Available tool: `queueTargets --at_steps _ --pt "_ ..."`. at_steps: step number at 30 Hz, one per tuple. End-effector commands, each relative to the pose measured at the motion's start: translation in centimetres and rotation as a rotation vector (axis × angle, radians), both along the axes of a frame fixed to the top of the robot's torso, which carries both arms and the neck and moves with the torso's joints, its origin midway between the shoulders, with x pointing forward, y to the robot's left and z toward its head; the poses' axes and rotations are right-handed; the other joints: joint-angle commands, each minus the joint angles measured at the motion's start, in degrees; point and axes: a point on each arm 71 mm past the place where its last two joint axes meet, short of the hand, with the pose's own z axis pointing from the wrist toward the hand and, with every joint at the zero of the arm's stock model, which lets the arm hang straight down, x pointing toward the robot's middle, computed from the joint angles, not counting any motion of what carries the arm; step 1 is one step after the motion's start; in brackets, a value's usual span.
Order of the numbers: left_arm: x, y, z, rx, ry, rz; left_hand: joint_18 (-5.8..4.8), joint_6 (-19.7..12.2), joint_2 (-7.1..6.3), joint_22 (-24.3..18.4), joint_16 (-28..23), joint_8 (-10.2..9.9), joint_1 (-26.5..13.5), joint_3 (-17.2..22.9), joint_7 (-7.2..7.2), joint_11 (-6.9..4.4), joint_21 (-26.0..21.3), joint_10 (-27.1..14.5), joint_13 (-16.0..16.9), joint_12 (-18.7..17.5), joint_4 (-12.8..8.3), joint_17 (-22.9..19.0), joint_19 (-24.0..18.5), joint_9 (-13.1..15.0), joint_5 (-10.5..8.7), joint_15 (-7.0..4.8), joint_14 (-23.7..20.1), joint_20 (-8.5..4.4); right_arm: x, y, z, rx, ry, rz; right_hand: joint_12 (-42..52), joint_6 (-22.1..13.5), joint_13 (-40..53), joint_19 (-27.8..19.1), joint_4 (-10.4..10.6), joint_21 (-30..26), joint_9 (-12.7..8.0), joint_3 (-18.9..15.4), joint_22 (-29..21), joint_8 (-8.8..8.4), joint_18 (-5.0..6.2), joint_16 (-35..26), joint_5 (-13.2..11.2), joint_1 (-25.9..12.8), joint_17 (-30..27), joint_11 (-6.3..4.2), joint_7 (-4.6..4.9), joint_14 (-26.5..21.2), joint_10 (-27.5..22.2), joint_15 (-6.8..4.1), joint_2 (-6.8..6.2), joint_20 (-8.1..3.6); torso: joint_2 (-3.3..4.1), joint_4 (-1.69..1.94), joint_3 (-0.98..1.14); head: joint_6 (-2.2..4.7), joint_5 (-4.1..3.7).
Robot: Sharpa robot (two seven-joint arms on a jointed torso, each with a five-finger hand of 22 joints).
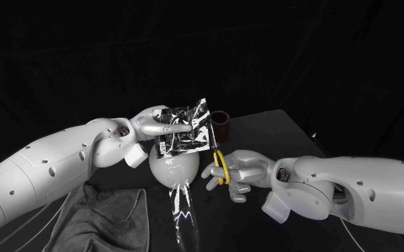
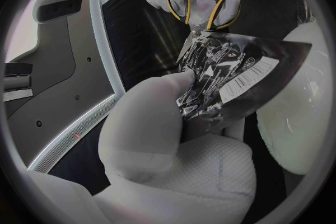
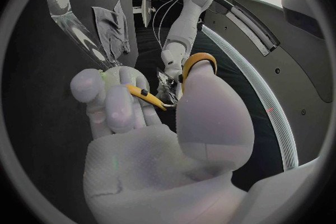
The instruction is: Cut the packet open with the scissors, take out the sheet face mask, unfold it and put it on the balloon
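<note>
Black-and-silver marbled packet [image 1: 184, 130], yellow-handled scissors [image 1: 221, 164], white balloon [image 1: 169, 170], grey cloth [image 1: 110, 217], dark brown cup [image 1: 222, 126].

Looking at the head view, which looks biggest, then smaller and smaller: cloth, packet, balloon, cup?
1. cloth
2. packet and balloon: about alike, and the packet hides part of the balloon
3. cup, smallest

text: none legible | packet [image 2: 223, 64] label [image 2: 246, 82]: print too small to read
</note>
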Motion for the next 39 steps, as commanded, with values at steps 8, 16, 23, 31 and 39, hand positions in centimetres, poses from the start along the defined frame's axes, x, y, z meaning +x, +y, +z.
queueTargets --at_steps 8,16,23,31,39 --pt "-0.4 -0.6 0.0 0.019 0.001 -0.036 0.91 0.44 0.67 -0.06 0.05 0.21 0.19 0.01 -0.14 -0.04 -0.12 0.3 0.0 -0.14 -0.42 0.1 -0.49 8.63 0.2 -0.07 -0.14 0.09 0.8 0.4 0.8 0.004 -0.041 0.022 0.3 -17.4 -0.18 0.35 -0.09 0.22 0.15 0.48 3.0 0.35 0.84 0.35 0.22 -0.29 -0.04 -0.99 7.41 -0.12 1.23 -0.37 0.31 -0.01 0.01 0.0 -0.01 0.18 0.04" --pt "-0.4 -0.9 0.0 0.028 0.002 -0.035 0.91 0.43 0.68 -0.06 0.06 0.21 0.2 0.01 -0.14 -0.04 -0.12 0.32 0.0 -0.14 -0.45 0.12 -0.51 8.65 0.2 -0.07 -0.13 0.09 1.3 0.4 1.3 -0.003 -0.062 0.017 0.29 -17.26 -0.35 0.54 -0.1 0.51 0.46 0.64 3.07 0.75 0.78 0.43 0.14 -0.24 0.02 -1.04 7.36 -0.07 1.4 -0.41 0.46 -0.05 0.0 -0.01 0.01 0.28 0.07" --pt "-0.4 -0.8 -0.1 0.036 0.004 -0.037 0.91 0.43 0.68 -0.06 0.06 0.21 0.2 0.01 -0.14 -0.04 -0.12 0.32 0.0 -0.14 -0.45 0.12 -0.51 8.65 0.2 -0.07 -0.13 0.09 2.0 0.0 1.7 -0.013 -0.079 0.002 0.3 -17.06 -0.55 0.71 -0.1 0.77 0.77 0.77 3.13 1.28 0.73 0.51 0.04 -0.21 0.03 -1.07 7.34 -0.02 1.7 -0.45 0.62 -0.09 0.02 -0.01 0.02 0.38 0.09" --pt "-0.4 -0.9 -0.1 0.04 0.003 -0.041 0.91 0.43 0.68 -0.06 0.06 0.21 0.2 0.01 -0.14 -0.04 -0.12 0.32 0.0 -0.14 -0.45 0.12 -0.51 8.65 0.2 -0.07 -0.13 0.09 2.6 -0.4 1.8 -0.028 -0.082 -0.013 0.97 -15.63 -0.75 1.76 -0.21 2.47 1.85 1.48 3.66 3.05 0.4 1.08 -0.32 -0.09 0.66 -1.32 7.18 0.42 3.62 -0.65 1.35 -0.25 -0.01 -0.01 0.0 0.29 0.17" --pt "-0.4 -1.0 -0.1 0.044 0.0 -0.038 0.93 0.42 0.71 -0.06 0.07 0.2 0.23 -0.01 -0.15 -0.06 -0.11 0.35 0.01 -0.14 -0.52 0.16 -0.53 8.69 0.2 -0.09 -0.11 0.09 2.9 -0.8 1.7 -0.052 -0.083 -0.022 3.31 -7.49 0.01 4.44 -0.35 6.84 2.06 5.82 5.17 8.1 -0.35 3.04 -1.08 0.46 3.25 -2.96 5.62 2.2 9.88 -2.01 7.55 -1.35 0.02 -0.04 -0.01 0.17 0.35"
